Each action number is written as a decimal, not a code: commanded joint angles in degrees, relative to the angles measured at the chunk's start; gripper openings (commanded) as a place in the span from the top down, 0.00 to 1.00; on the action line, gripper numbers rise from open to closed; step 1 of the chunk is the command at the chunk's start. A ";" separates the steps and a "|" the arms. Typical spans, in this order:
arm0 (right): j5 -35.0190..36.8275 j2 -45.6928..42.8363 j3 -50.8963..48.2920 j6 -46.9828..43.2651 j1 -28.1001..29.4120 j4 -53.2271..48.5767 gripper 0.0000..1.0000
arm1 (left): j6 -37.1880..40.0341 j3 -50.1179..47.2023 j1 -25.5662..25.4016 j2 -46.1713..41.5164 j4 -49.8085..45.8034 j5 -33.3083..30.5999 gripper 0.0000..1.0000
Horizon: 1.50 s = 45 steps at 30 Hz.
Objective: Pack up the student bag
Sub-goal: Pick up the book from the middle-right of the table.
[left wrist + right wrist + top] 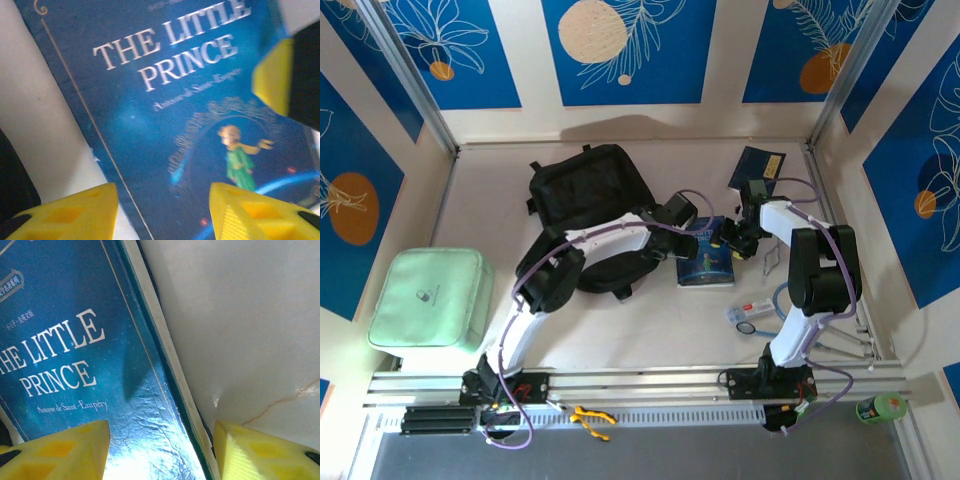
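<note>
While the left end effector (pixel 162 212) and right end effector (pixel 161 450) gaped empty over the book (pixel 705 265), pinching its three-o'clock edge seemed best.

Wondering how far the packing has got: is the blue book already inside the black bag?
No, the blue book lies on the table beside the black bag, outside it.

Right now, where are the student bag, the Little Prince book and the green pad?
student bag (pixel 582 190): top external view, middle of its black top panel.
Little Prince book (pixel 150 130): left wrist view, blue cover below the title.
green pad (pixel 430 298): top external view, centre of its top.
</note>
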 commanded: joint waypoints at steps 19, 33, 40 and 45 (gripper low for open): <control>-6.51 -7.10 2.12 -5.44 4.88 -7.54 0.59 | 4.23 5.19 -1.33 9.26 -9.99 -1.44 0.66; -4.56 -8.24 2.32 -4.39 5.40 -7.98 0.84 | 4.82 4.92 -0.89 7.30 -9.47 0.11 0.64; -5.37 -15.29 -0.15 -4.86 2.79 -4.30 0.97 | 7.99 6.74 2.77 -2.69 -7.14 7.97 0.48; -12.18 -22.64 -1.21 -5.93 0.38 -0.76 0.99 | 6.97 5.86 6.58 -12.14 -5.39 13.56 0.35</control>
